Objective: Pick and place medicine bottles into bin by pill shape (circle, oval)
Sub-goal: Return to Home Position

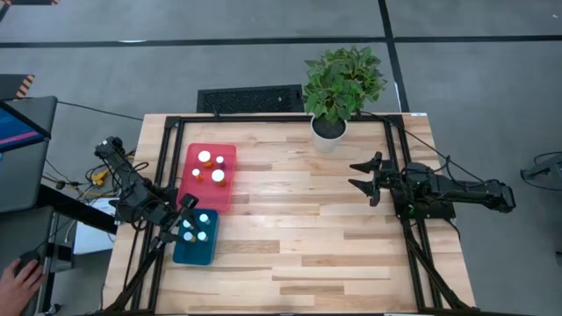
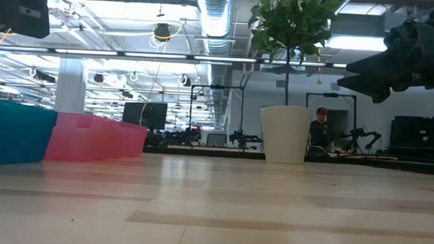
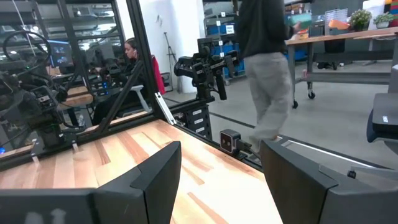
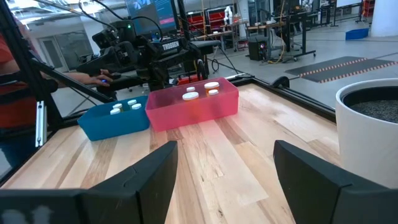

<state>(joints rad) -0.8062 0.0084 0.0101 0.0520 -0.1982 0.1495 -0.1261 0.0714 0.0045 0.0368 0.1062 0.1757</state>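
Note:
Several white-capped medicine bottles stand in the pink bin; more bottles stand in the teal bin just nearer. Both bins also show in the right wrist view: the pink bin and the teal bin. My left gripper is open and empty, above the teal bin's far left corner. My right gripper is open and empty, above the table's right part, pointing toward the bins.
A potted plant in a white pot stands at the far edge, near my right gripper. A black frame runs along the table's sides. A hand shows off the table at the left. People stand in the room beyond.

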